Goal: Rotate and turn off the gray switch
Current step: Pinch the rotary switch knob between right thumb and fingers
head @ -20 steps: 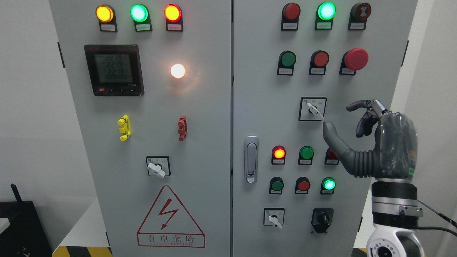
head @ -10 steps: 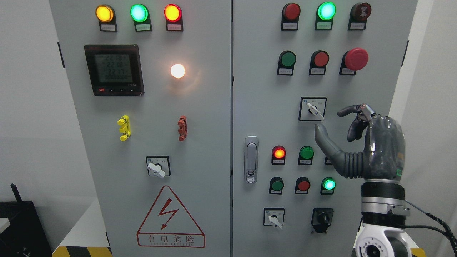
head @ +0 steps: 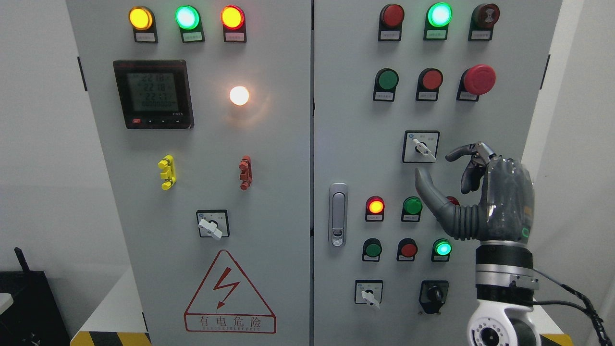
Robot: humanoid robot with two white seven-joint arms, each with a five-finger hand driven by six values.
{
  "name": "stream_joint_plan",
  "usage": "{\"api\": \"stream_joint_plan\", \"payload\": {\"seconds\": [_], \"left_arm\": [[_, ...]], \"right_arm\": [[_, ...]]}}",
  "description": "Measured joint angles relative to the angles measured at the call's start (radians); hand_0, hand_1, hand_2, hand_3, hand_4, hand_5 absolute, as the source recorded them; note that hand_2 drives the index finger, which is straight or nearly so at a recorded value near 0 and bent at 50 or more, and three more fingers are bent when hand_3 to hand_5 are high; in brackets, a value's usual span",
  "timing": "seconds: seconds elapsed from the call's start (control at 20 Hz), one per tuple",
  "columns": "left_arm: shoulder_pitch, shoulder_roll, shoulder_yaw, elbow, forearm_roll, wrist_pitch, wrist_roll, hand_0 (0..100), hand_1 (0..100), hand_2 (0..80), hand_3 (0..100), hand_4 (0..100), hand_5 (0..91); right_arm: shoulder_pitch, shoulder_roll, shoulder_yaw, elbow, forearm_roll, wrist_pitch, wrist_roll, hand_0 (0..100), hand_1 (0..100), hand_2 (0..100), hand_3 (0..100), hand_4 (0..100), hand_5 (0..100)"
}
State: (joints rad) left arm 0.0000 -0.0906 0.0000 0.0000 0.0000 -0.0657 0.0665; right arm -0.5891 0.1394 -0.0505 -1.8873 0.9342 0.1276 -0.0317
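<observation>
- Right hand (head: 485, 202) is up at the right door of the cabinet (head: 346, 144), arm rising from the lower right, palm turned away from us.
- Thumb (head: 427, 190) juts up and left, fingers (head: 463, 153) arch over to the left; the hand is spread in a wide C and grips nothing.
- Gray switch (head: 424, 149) sits on its square black-framed plate in the middle of the right door, its pale lever pointing down and to the right.
- The forefinger tip lies just right of that plate and the thumb tip just below it; neither seems to touch the lever, though the angle makes that hard to judge.
- The plate carries a small blue round mark and tiny print, too small to read.
- The digital meter (head: 153, 93) on the left door shows three rows of digits, roughly 221-something; the last figures are blurred.
- Red warning triangle (head: 229, 293) with a lightning bolt at lower left; beneath it "有电危险" and a line of small Latin letters I can't read.
- White tags under the lamps and buttons are unreadable.
</observation>
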Motion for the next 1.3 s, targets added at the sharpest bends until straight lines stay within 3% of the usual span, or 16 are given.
{"api": "stream_joint_plan", "payload": {"seconds": [1.3], "left_arm": [[0.0,0.0,0.0,0.0,0.0,0.0,0.0,12,39,0.0,0,0,0.0]], "right_arm": [[-0.074,0.002,0.011,0.077,-0.001,0.061,-0.004,12,50,56,100,100,100]]}}
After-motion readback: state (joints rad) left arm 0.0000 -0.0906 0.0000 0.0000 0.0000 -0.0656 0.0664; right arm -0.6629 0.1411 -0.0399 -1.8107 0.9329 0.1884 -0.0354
